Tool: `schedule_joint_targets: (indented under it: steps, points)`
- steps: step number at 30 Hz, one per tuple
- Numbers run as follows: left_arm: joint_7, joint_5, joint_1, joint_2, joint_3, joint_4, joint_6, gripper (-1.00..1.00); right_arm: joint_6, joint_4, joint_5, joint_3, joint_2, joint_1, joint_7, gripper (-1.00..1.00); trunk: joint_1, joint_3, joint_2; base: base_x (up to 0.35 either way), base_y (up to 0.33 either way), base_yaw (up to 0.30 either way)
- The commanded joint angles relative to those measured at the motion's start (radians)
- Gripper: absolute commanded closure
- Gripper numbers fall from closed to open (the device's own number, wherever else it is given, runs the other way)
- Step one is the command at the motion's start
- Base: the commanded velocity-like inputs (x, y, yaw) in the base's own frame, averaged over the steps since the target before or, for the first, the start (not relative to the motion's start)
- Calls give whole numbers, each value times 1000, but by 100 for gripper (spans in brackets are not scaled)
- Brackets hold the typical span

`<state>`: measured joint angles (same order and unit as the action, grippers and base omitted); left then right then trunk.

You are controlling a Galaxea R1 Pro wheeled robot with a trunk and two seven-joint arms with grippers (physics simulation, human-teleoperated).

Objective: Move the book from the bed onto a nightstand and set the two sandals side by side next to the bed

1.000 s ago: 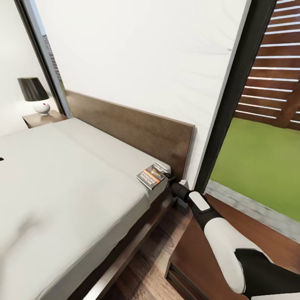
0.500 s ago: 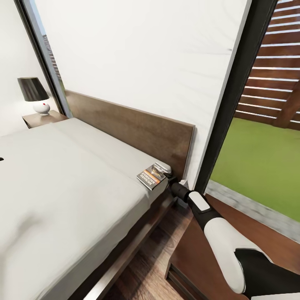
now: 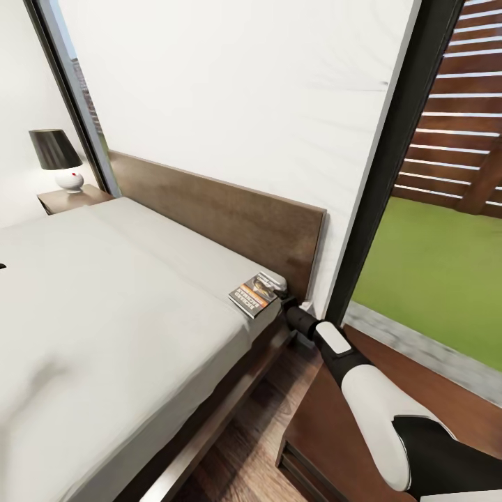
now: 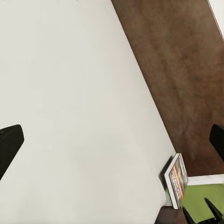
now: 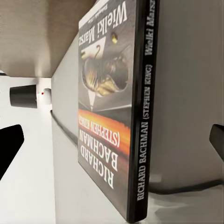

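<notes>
One book (image 3: 257,293) at mattress corner; right jaws (image 3: 284,301) spread wide, empty; left jaws' state unclear.

Glossy paperback book (image 5: 119,112), matt wooden headboard (image 3: 223,209)
</notes>
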<state>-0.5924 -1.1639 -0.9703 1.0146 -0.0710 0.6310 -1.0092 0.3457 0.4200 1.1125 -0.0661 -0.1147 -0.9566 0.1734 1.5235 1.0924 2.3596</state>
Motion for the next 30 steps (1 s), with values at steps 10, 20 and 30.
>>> schedule_joint_targets:
  steps: [10,20,30]
  points:
    - [-9,3,-2,2,-4,-2,0,-100,6,-80,4,-6,0,-1,92,-100,0,1,0,0,0,0]
    - [-9,3,-2,2,-4,-2,0,-100,6,-91,4,-5,0,-1,108,-100,0,1,0,0,0,0]
    - [-9,3,-2,2,-4,-2,0,-100,6,-92,5,-4,0,-1,110,-100,0,1,0,0,0,0]
